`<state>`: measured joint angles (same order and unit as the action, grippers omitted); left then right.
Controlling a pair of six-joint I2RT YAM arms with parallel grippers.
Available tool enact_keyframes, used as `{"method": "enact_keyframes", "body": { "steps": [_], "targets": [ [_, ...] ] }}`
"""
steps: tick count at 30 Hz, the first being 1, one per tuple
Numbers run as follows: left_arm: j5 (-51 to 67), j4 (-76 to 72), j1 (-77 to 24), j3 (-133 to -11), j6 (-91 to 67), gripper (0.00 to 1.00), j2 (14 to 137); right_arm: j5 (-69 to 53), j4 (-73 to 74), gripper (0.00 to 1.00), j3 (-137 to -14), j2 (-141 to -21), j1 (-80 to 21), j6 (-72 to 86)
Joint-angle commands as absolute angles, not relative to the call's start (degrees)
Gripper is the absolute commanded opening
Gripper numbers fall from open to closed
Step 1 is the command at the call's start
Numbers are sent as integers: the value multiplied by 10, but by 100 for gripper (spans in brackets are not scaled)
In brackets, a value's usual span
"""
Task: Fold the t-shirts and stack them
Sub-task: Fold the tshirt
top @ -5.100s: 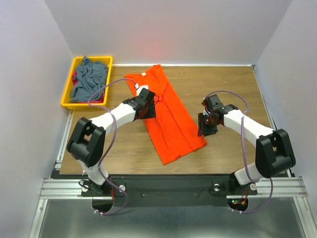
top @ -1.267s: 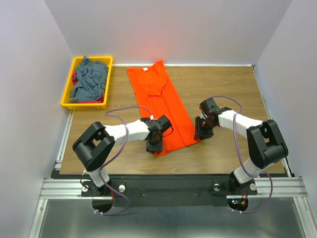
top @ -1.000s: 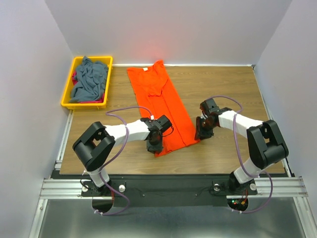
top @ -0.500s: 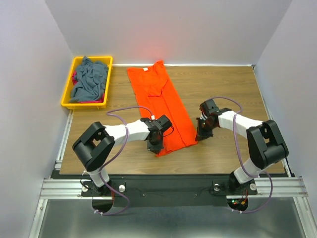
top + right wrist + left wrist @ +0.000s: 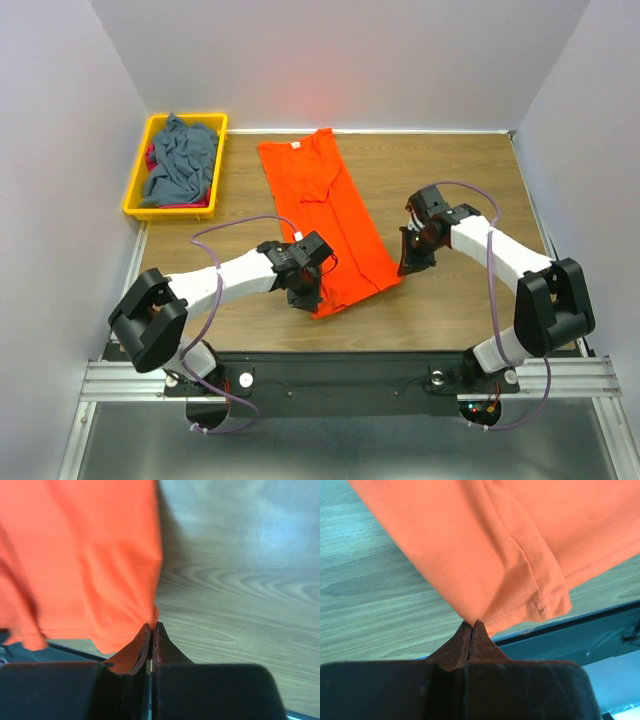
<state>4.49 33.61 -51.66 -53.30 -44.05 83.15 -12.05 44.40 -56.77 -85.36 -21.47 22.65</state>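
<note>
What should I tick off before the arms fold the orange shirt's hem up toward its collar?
1. Left tool shut on the orange t-shirt at its near hem: ok.
2. Right tool shut on the opposite hem corner: ok.
3. All cloth layers caught in each pinch: cannot tell; only the outer layer shows.
4. Shirt lies as a narrow strip, sides folded in: ok.
5. Collar end rests flat on the table, with nothing lying on the shirt between hem and collar: ok.
6. Grey-blue t-shirt sits in the yellow bin, out of the fold path: ok.
</note>
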Motion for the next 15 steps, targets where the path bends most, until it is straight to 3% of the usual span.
{"method": "enact_keyframes", "body": {
  "steps": [1,8,15],
  "targets": [
    [33,352,-498,-555,-443,0,817,-109,466,1,-653,-852,-218,217],
    [-12,301,-382,-591,-411,0,821,-91,465,1,-802,-942,-218,200],
    [-35,291,-317,-694,-340,0,899,-85,465,1,-946,-1049,-218,183]
  ]
}}
